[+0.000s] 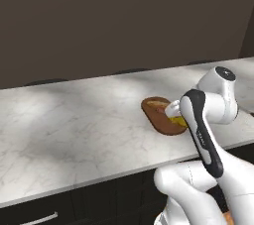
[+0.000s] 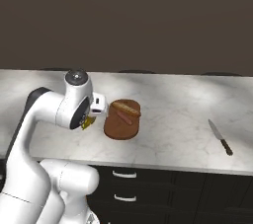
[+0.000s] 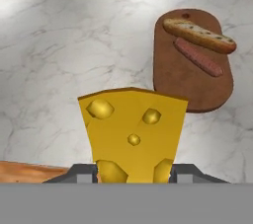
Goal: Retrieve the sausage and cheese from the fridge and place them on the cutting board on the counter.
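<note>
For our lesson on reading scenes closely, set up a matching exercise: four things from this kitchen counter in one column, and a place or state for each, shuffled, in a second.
Things:
1. cheese
2. sausage
3. knife
4. cutting board

Places or states:
A. lying on the cutting board
B. held in the end effector
C. alone on the counter, apart from the board
D. dark brown, carrying food

Pairs: 1-B, 2-A, 3-C, 4-D

1. Arm (image 2: 34,119): glossy white rounded shells, bulbous joints.
2. Black band along a link in both base views.
3. Dark grey round cap (image 2: 75,75) tops the wrist joint.
4. Gripper (image 2: 91,115): white block-shaped hand.
</note>
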